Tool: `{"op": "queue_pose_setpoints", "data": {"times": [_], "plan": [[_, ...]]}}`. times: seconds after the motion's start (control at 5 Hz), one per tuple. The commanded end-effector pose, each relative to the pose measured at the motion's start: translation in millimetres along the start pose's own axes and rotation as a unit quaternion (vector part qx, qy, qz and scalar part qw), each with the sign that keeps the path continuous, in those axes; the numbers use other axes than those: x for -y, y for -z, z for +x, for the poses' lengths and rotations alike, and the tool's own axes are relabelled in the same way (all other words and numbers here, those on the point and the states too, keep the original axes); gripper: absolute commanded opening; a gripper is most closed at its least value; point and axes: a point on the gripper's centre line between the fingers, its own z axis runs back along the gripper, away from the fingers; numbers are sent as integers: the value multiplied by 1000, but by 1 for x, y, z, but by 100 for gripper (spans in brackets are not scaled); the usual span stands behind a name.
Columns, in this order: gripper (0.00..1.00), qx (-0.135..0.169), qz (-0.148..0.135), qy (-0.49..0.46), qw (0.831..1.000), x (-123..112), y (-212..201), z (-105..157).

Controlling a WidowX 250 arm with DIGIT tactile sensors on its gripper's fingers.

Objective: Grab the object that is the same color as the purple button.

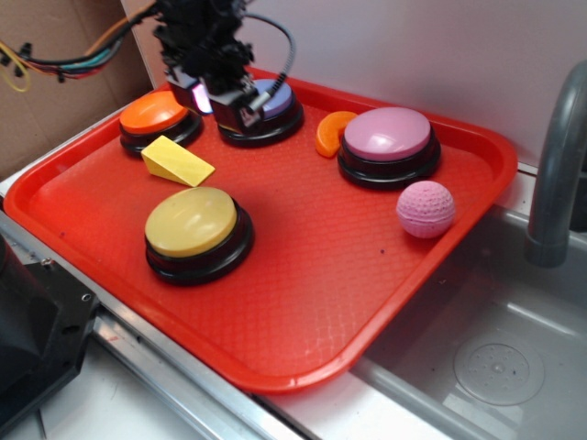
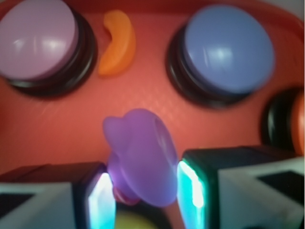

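The purple toy [image 2: 143,160] sits between the two lit fingers [image 2: 102,200] of the gripper [image 2: 143,191]; the jaws are pinching it from both sides. This is clear only in the wrist view. In the exterior view the toy is hidden behind the gripper [image 1: 220,105], so from there I cannot tell what the jaws hold.

Wrist view, past the toy: purple button [image 2: 228,47] at upper right, pink button [image 2: 38,38] at upper left, orange crescent [image 2: 118,43] between them, nearer the pink one. A bit of the orange button [image 2: 298,121] shows at the right edge. This view is blurred, esp. near the fingers.

Exterior view gives the wider layout. The red tray [image 1: 303,302] lies on the worktop beside a sink [image 1: 477,357] w/ a grey faucet [image 1: 555,174]. The gripper hangs over the back of the tray, in front of the purple button [image 1: 275,96] and just right of the orange button [image 1: 156,112]. The yellow wedge [image 1: 176,162] lies near the orange button, the yellow button [image 1: 193,222] is in front of it. The crescent [image 1: 330,133] is just beside the pink button [image 1: 387,136], maybe touching. The pink ball [image 1: 426,209] is near the tray's right rim. Wedge and ball do not appear in the wrist view.
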Motion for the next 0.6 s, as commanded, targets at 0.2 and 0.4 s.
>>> {"op": "queue_pose_setpoints", "data": {"times": [0.2, 0.4], "plan": [[0, -19, -26, -35, 999, -28, -76, -37], [51, -44, 0, -30, 999, -33, -81, -35]]}}
